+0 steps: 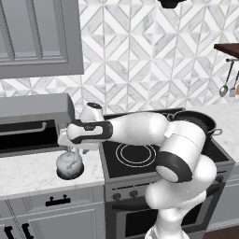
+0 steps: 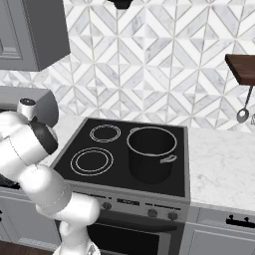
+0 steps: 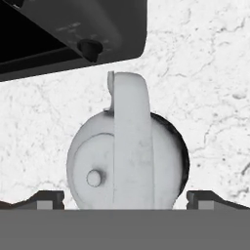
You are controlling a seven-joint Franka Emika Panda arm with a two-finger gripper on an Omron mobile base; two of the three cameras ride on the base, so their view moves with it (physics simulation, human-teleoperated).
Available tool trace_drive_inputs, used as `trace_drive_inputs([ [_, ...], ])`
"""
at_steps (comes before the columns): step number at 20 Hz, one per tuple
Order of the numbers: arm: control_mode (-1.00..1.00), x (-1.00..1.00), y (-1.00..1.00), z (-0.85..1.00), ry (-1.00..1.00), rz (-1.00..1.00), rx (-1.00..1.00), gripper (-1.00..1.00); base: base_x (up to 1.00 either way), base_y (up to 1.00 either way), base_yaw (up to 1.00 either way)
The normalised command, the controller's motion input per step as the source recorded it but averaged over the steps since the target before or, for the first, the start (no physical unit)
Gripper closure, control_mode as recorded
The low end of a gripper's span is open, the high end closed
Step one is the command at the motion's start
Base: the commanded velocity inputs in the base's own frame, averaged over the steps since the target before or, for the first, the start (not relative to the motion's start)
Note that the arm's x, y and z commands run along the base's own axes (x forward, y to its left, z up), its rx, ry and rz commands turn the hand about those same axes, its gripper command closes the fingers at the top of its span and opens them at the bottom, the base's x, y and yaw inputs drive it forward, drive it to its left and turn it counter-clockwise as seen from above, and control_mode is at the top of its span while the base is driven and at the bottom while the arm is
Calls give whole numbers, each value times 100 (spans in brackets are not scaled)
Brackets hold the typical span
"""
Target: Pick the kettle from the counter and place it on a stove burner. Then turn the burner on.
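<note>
The small silvery-white kettle (image 1: 70, 165) stands on the white marble counter (image 1: 28, 172), just left of the black cooktop. My gripper (image 1: 71, 150) hangs directly over it, pointing down. In the hand view the kettle (image 3: 127, 156) appears from above, its broad handle running up the middle and its lid knob left of the handle. The gripper (image 3: 128, 200) is open; its fingertips (image 3: 46, 199) stand wide apart on either side of the kettle's body, with nothing held. The large double-ring stove burner (image 1: 135, 153) lies at the front left of the cooktop, also seen as the burner (image 2: 91, 161).
A big black pot (image 2: 152, 149) occupies the right side of the cooktop. A dark microwave (image 1: 28, 126) stands on the counter just behind the kettle, and its corner (image 3: 73, 29) is close to the handle. Stove knobs (image 2: 107, 205) line the front panel.
</note>
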Motion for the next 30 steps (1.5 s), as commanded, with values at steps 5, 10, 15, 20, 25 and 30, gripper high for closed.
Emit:
trace_drive_inputs([
  [5,-100,19,12,-30,0,0,0,100,0,0,0],
  [10,-100,0,0,0,0,0,0,100,0,0,0],
  [15,-100,-1,0,0,0,0,0,100,0,0,0],
  [20,-100,-4,-14,13,-9,0,1,100,0,0,0],
  [25,-100,-19,-68,51,-20,-2,4,100,0,0,0],
  [30,-100,0,-90,56,-9,-11,5,100,0,0,0],
])
